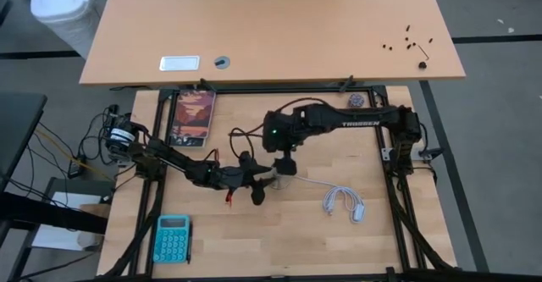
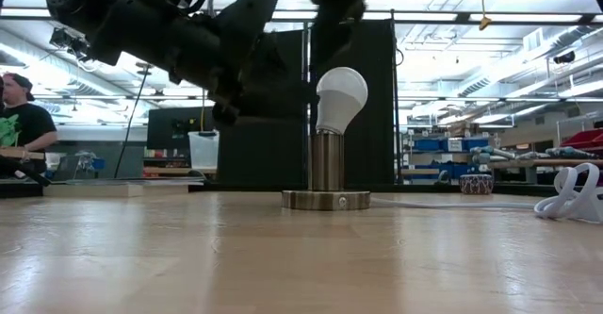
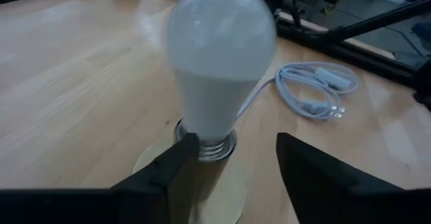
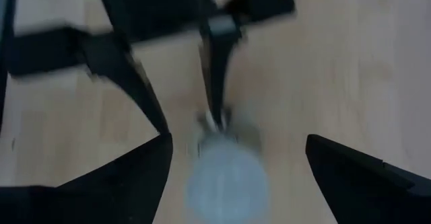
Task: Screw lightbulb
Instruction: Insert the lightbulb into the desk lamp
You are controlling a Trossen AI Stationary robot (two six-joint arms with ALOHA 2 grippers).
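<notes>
- Over the table's left half, the left arm reaches low from its base toward the middle; the left gripper [image 3: 232, 160] sits level with the lightbulb, its fingers [image 3: 176, 163] apart, both clear of the socket's rim.
- At the centre, the lightbulb leans to one side in the metallic socket [image 2: 327, 163], its silvery screw base partly showing above the rim; the white glass is smooth and pear-shaped.
- Above it hangs the right gripper [image 4: 236, 160], pointing straight down, jaws spread wide on either side of the bulb's dome without touching it; the right arm stretches in from the right side of the frame.
- On the light wooden table [image 1: 279, 240] lie a teal calculator [image 1: 172, 238] near the left front corner, a picture card [image 1: 193, 117] at the back left, and a coiled white cord [image 1: 343, 201] to the right of the socket.
- Beyond the table, the low view shows a workshop with shelves and, at far left, a person [image 2: 19, 130] in a dark shirt.
</notes>
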